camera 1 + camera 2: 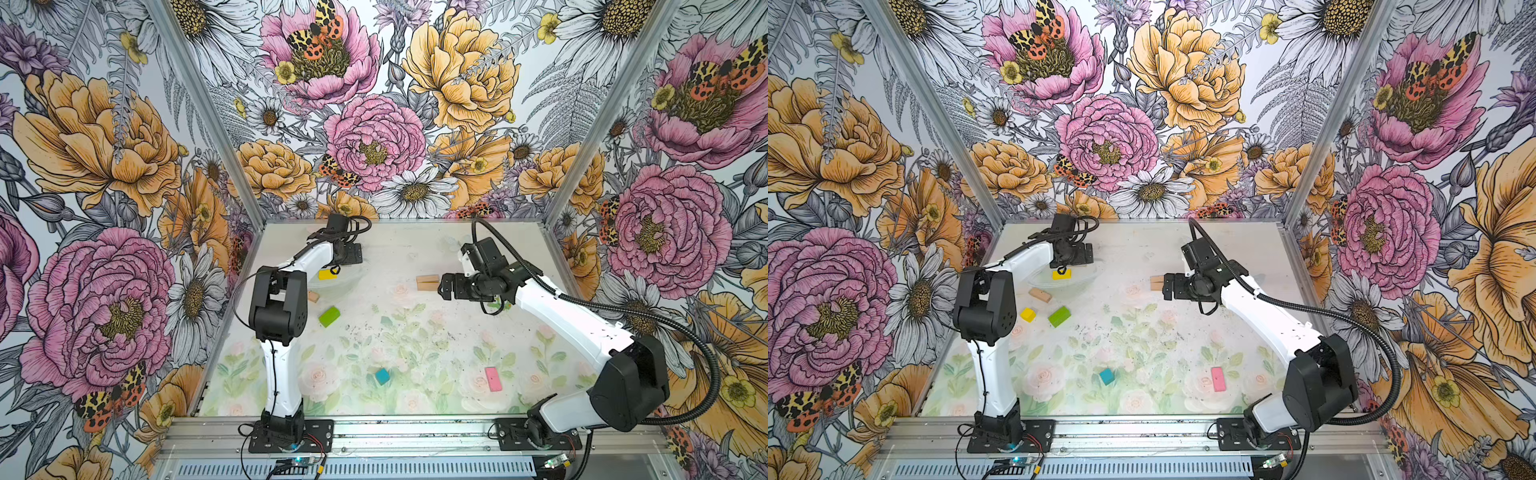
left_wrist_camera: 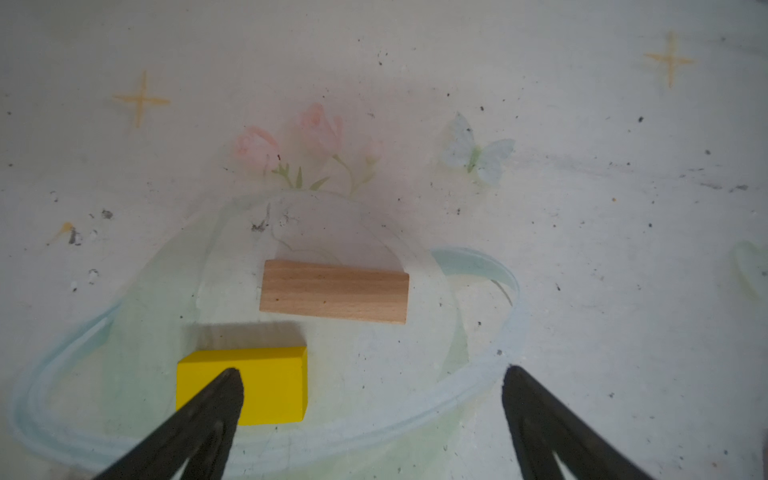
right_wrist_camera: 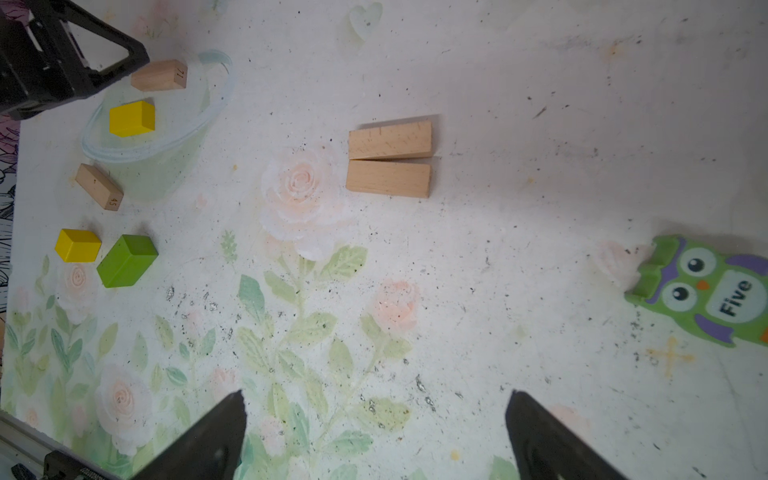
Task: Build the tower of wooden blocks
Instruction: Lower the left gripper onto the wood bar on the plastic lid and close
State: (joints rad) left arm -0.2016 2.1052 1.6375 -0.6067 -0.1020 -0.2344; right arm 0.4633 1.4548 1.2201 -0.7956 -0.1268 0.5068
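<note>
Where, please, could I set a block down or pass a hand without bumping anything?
The widest bare patch of table lies centrally, bordered by the lime green block, the paired tan planks, the teal cube and the pink slab. The gap between cube and slab is free too. Crowded: far left, around the yellow bar by the open left pincer.

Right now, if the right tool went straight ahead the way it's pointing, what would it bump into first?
Probably the two tan planks lying side by side, straight ahead of the open right tool; how high it hangs above them is unclear.
</note>
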